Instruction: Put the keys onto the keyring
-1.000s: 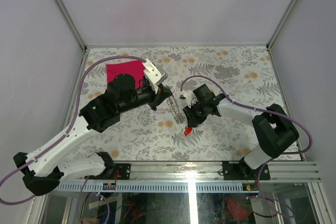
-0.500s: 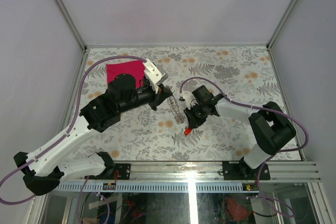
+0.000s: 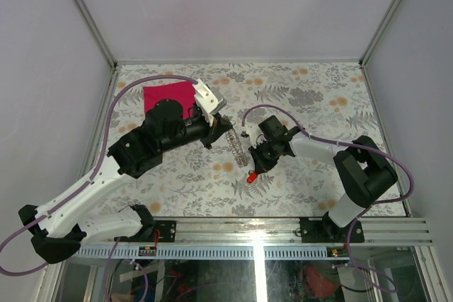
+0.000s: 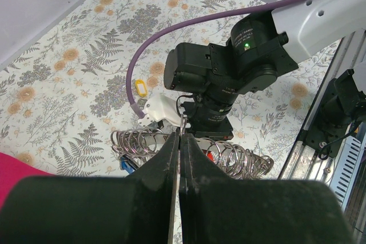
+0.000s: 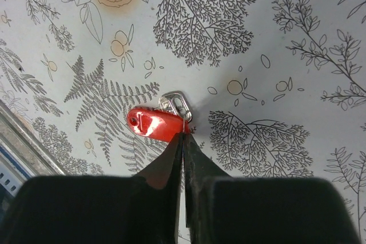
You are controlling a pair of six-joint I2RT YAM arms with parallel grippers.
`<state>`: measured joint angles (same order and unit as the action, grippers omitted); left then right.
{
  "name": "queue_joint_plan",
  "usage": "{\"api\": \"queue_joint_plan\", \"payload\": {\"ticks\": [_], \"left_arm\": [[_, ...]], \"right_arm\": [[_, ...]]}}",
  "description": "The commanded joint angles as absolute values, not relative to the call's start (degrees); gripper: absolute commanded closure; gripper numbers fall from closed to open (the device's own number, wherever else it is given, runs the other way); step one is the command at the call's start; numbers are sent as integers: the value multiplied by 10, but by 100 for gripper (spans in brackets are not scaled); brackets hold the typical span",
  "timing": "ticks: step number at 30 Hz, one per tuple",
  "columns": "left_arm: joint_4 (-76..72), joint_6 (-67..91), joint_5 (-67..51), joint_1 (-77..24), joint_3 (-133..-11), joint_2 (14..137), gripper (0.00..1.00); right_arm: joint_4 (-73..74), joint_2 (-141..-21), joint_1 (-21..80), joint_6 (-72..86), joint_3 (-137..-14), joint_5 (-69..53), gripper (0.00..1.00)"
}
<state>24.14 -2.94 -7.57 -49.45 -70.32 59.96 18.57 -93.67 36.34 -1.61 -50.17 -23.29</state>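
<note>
My left gripper [image 3: 228, 130] is shut on a thin wire of the keyring [image 4: 132, 143], a stretched coil of silvery loops with a tiny blue piece [image 4: 123, 166]. The coil also shows in the top view [image 3: 237, 146]. My right gripper [image 3: 253, 164] is to the right of it. In the right wrist view this gripper [image 5: 183, 135] is shut on a thin metal edge of the red-headed key [image 5: 153, 124], held just above the table. A silvery clip [image 5: 177, 106] sits beside the red head. A yellow-headed key [image 4: 140, 88] lies on the table behind the coil.
A pink-red cloth [image 3: 168, 95] lies at the back left, partly under my left arm. The table's flower-print cover [image 3: 318, 97] runs to the walls. A metal rail [image 3: 283, 228] borders the near edge.
My right gripper and elbow have shifted slightly left, and the gripper has closed on the red-headed key. The left arm has not visibly moved.
</note>
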Motion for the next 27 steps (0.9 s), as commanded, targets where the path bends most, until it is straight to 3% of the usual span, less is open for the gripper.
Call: {"api": "queue_joint_plan", "payload": {"ticks": [1,27], "left_arm": [[217,-30,-76,-494,-714,595,100],[203,-43,-50,-493,-710,574,100]], "right_arm": [[180,-944,368,-24,-515,-251,100],[153,-677,368,-43,-535,-194,100]]}}
